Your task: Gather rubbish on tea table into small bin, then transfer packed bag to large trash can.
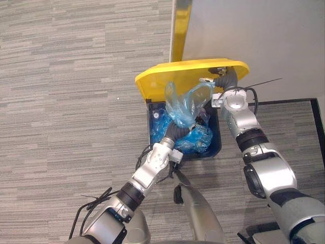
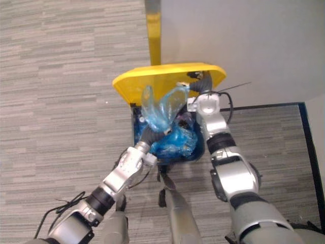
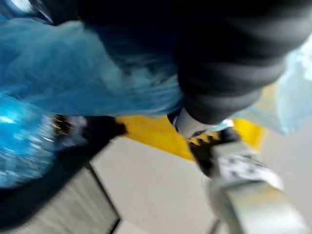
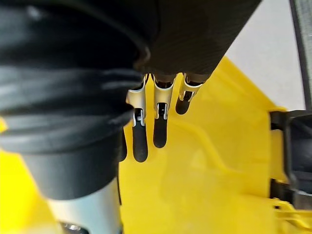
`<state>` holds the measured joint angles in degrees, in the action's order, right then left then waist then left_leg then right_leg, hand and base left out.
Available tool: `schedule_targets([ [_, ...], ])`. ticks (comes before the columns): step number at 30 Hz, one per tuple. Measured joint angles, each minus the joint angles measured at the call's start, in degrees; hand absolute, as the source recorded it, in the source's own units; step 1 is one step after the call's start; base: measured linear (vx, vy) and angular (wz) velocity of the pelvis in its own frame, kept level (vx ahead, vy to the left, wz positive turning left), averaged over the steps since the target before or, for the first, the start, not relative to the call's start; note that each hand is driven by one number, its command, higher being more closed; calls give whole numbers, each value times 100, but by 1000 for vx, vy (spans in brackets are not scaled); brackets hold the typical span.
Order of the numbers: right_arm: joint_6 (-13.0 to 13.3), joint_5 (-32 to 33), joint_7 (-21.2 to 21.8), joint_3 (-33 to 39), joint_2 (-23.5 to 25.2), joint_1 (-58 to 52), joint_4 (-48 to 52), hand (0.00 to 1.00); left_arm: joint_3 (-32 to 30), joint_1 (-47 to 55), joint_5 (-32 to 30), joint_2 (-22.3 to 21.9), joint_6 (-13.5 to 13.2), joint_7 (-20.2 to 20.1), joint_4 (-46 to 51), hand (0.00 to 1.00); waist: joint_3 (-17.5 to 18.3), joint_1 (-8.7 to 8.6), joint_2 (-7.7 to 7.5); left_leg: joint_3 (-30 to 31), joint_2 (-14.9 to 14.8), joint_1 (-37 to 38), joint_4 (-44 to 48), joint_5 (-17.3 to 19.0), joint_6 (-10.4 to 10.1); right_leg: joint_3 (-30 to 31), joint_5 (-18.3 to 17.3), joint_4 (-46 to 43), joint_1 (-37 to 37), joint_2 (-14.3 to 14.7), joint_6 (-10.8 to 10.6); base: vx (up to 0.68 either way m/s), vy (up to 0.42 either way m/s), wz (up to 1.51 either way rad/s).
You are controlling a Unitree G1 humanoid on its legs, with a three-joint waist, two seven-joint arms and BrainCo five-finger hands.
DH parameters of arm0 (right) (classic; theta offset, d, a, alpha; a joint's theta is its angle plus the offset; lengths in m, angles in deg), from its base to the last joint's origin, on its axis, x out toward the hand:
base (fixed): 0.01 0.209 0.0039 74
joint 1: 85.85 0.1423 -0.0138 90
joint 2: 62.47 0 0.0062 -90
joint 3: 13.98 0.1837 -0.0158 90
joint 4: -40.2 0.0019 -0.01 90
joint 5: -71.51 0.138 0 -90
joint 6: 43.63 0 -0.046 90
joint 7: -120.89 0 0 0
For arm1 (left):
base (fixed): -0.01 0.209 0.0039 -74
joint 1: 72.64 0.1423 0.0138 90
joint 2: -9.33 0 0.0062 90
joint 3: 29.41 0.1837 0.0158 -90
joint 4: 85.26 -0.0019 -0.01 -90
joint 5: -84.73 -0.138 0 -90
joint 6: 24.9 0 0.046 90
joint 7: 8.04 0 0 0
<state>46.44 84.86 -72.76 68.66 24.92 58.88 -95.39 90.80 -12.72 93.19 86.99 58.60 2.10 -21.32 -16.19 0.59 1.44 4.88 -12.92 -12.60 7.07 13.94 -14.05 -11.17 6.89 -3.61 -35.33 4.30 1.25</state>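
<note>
Left eye view: the left hand (image 1: 172, 129) reaches into a crumpled blue rubbish bag (image 1: 181, 105), which sits right above the open large trash can (image 1: 217, 145). The right hand (image 1: 223, 80) is up at the raised yellow lid (image 1: 157, 79).

Left wrist view: the bag crowds the dark cover and hides the fingers, so I can't tell the grip.

Right wrist view: straight fingers (image 4: 160, 131) lie flat against the lid, grasping nothing.

one trash can (image 1: 215, 145), one blue bag (image 1: 180, 109)
</note>
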Motion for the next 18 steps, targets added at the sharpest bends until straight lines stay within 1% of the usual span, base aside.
schedule_targets([
  [1,-1,-8,-5,12,13,-9,39,0,-3,-130,-123,-27,78,6,-251,100,0,6,-2,-2,46,-101,1,-25,15,-1,-6,-31,-107,-57,10,57,52,9],
  [3,-3,-62,-13,15,44,-89,192,0,-5,-250,-251,-61,108,39,-533,100,-2,16,-6,-58,47,-175,-5,-43,-6,-2,-6,-60,-195,-84,9,52,39,5],
  [4,-3,-118,-16,14,94,-133,242,0,-25,-317,-310,-92,132,93,-743,0,-1,14,-5,-105,35,-210,4,-49,-13,-2,-7,-72,-231,-92,11,66,36,0],
  [6,-5,-159,-50,16,163,-163,349,0,-225,-453,-490,-200,240,106,-1154,0,0,6,-9,-144,30,-254,10,-64,-45,-1,-24,-137,-351,-134,27,91,35,1],
  [8,-5,-166,-108,17,297,-211,553,0,-371,-561,-691,-244,338,127,-1534,0,1,-16,-15,-314,0,-348,49,-84,-93,1,-57,-222,-482,-162,54,90,31,0],
  [11,-5,-165,-112,13,385,-259,687,0,-490,-581,-929,-291,477,204,-1852,0,1,-28,-19,-461,-31,-402,142,-71,-111,20,-82,-280,-542,-169,44,81,31,-5],
  [14,-6,-163,-122,6,402,-322,873,0,-678,-578,-1178,-388,582,211,-1919,0,2,-51,-22,-642,-55,-480,198,-72,-125,20,-156,-438,-669,-230,61,71,31,1],
  [18,-7,-161,-120,-22,462,-350,975,0,-777,-561,-1557,-504,705,224,-1970,0,3,-99,-24,-818,-70,-503,213,-79,-155,24,-182,-488,-703,-285,56,79,37,2],
])
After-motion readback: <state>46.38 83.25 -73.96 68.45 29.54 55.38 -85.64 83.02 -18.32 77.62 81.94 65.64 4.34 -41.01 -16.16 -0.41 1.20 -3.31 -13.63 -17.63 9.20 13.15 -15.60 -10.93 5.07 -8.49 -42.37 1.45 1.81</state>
